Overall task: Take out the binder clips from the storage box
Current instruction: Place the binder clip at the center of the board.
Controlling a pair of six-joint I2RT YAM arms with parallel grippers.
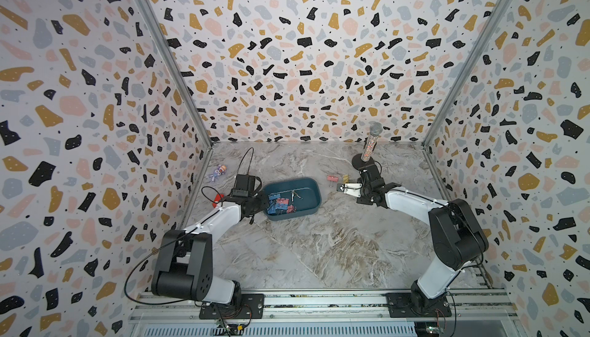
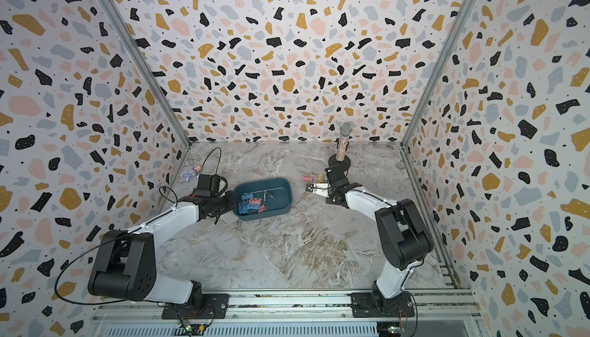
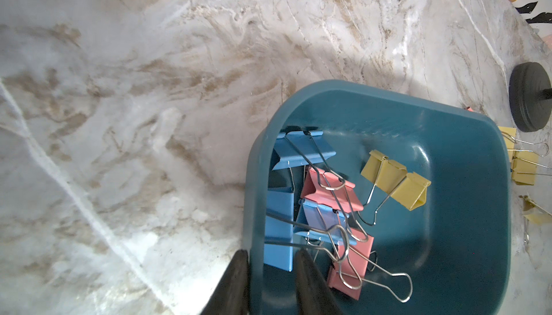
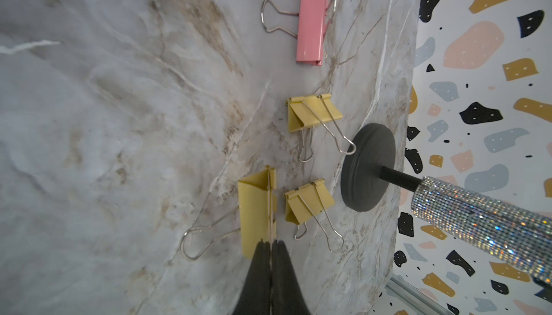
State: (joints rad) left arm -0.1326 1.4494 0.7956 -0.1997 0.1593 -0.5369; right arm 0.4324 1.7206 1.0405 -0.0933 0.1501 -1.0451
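Clips point(image 3: 328, 191) in the storage box point(image 3: 448, 155) lie tangled at the end where the left gripper point(image 3: 271, 253), narrowly parted, straddles the wall and seems to pinch it. Light, stiff and slick, they lift best by a wire loop, as the right gripper point(image 4: 271, 243), closed on a yellow clip point(image 4: 254, 209) by its handle, shows. Bare table point(image 4: 119, 119) lies open in front of the box.
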